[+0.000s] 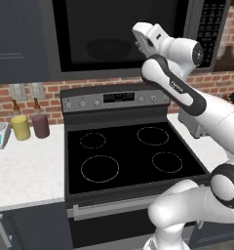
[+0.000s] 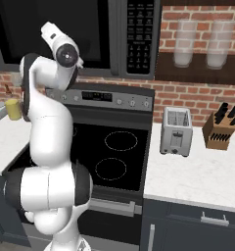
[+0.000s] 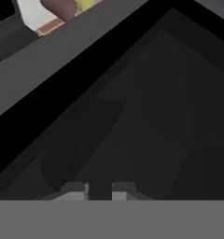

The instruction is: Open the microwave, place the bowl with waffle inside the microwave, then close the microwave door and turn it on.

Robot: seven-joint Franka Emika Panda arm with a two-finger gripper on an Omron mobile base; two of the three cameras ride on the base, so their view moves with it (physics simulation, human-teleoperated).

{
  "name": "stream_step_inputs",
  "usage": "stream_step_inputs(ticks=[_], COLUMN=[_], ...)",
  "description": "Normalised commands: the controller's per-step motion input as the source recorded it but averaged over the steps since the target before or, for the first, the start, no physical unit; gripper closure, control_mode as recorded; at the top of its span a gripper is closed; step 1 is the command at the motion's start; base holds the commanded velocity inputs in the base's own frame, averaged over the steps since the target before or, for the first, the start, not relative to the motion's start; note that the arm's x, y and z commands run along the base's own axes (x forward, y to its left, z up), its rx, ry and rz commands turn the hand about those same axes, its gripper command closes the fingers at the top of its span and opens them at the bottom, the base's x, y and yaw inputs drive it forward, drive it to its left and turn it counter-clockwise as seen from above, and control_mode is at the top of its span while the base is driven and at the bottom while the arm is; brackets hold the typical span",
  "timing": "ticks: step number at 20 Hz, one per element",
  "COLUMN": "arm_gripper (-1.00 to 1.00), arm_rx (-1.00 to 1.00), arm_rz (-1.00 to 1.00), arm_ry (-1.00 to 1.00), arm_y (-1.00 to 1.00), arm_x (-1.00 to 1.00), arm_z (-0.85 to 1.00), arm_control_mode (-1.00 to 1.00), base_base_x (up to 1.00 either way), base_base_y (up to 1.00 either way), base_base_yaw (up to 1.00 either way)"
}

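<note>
A: Our two-finger gripper [image 3: 100,191] shows two small light grey tips with a narrow slot between them, nothing in it. Are they parting or closing? We cannot tell.

B: Agreed. They point at the black glass window of the wide dark grey microwave door [image 3: 146,121], very near it. In the left base view our hand is raised in front of the large dark grey box-shaped microwave [image 1: 124,34] above the black glass-top stove [image 1: 128,156].

A: And the small shallow black bowl [image 1: 108,49]? We see a faint round shape behind the glass, so we judge it is already inside, door shut. The waffle we cannot make out.

B: Then what remains is the column of small buttons [image 2: 140,34] at the right. The risk: our tips sit well left of that panel, so we could press glass instead, or hit a wrong key.

A: The yellow cup [image 1: 20,128] and maroon cup [image 1: 40,125] stand far left, out of harm.
</note>
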Motion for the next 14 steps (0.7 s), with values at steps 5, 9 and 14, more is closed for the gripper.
stream_step_inputs(ticks=[5, 9, 14], arm_gripper=[1.00, 1.00, 1.00], arm_rx=[0.00, -0.01, 0.00], arm_rz=[-0.10, -0.20, -0.15], arm_ry=[0.22, 0.10, 0.00], arm_y=[0.29, 0.21, 0.04], arm_x=[0.76, 0.84, 0.70], arm_z=[0.00, -0.36, -0.65], arm_control_mode=[-1.00, -1.00, -1.00], base_base_x=[0.00, 0.00, 0.00], base_base_y=[0.00, 0.00, 0.00], base_base_yaw=[0.00, 0.00, 0.00])
